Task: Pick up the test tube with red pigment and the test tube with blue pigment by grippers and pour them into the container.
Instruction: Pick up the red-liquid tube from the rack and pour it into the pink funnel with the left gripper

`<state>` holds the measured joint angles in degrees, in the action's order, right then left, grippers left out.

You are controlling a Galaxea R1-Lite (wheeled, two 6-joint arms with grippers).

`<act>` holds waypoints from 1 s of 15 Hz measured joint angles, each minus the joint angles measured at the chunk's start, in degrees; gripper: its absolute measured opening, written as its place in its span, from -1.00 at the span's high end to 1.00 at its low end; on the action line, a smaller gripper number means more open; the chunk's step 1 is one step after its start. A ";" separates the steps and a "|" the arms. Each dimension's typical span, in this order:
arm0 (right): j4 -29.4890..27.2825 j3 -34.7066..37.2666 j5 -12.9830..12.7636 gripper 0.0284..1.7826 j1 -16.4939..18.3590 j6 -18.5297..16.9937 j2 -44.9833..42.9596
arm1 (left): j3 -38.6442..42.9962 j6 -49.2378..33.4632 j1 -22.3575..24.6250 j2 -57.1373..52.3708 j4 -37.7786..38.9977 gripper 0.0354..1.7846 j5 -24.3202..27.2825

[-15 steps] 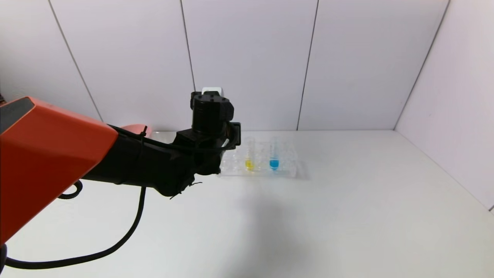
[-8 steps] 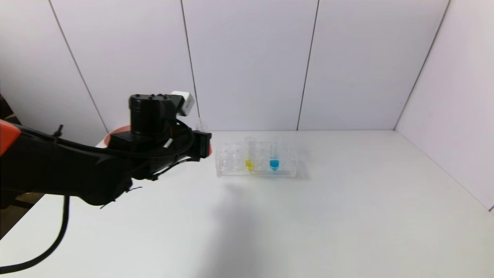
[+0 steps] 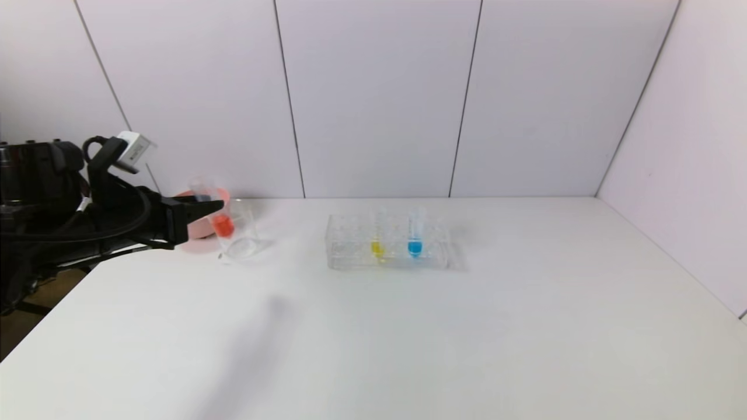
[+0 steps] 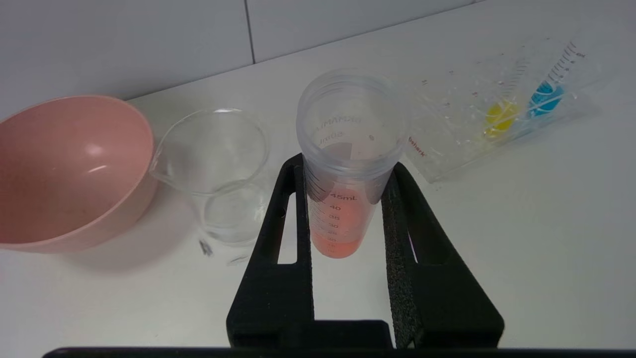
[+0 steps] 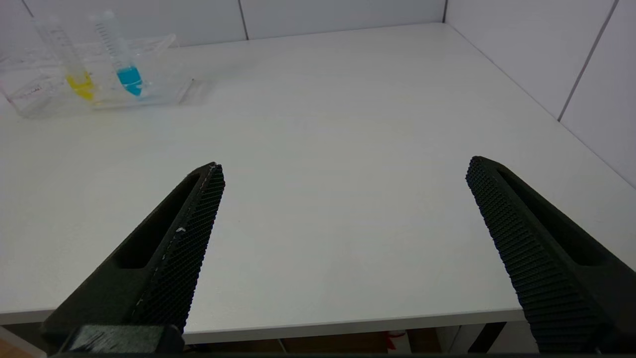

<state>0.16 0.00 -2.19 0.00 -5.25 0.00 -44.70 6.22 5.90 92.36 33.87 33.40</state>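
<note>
Pale panelled walls (image 3: pixel 373 93) close in the back and the right side of a wide white table (image 3: pixel 408 326). Toward the back of it, roughly in the middle, sits a clear rack (image 3: pixel 388 252). Two tubes stand upright in it side by side: a yellow-liquid tube (image 3: pixel 377 236) and, to its right, the test tube with blue pigment (image 3: pixel 415 233), bright blue in its tapered tip.

Over at the table's left rear corner, the left gripper (image 4: pixel 348 174) reaches in from the edge with its black fingers (image 4: pixel 288 219) clamped on the test tube with red pigment (image 4: pixel 343 174). The tube is held just below its open mouth, off the table, a little orange-red liquid pooled in its tip. In the head view it leans slightly, its tip hanging beside the rim of the container (image 3: pixel 240 230), on that beaker's left.

The container, a small clear glass beaker with a pouring lip, stands on the table right next to a pink bowl (image 4: pixel 69 169). The bowl sits behind and to the beaker's left, close enough that I cannot tell whether they touch. Beaker and rack are well apart, with bare tabletop between them.

The right gripper (image 5: pixel 343 174) hangs low at the near edge of the table on the right, its ribbed fingers (image 5: pixel 198 209) spread wide with nothing between them, well away from the rack.
</note>
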 joint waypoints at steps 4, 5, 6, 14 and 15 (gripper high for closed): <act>0.00 0.00 0.00 -0.99 0.00 0.00 0.00 | 0.27 7.36 11.41 -0.05 -4.84 0.55 8.00; 0.00 0.00 0.00 -0.99 0.00 0.00 0.00 | 0.05 9.46 13.41 0.52 -5.29 0.55 8.30; 0.00 0.00 0.02 -0.99 0.00 0.00 0.00 | -0.46 11.03 14.99 1.44 -5.47 0.55 8.41; 0.00 0.00 0.00 -0.99 0.00 0.00 0.00 | -12.61 12.43 14.93 9.68 -13.56 0.55 7.96; 0.00 0.00 0.00 -0.99 0.00 0.02 0.00 | -16.18 12.85 14.24 10.59 -16.77 0.55 7.61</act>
<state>0.16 0.00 -2.19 0.00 -5.23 0.00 -60.88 19.07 20.14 102.95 17.09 41.01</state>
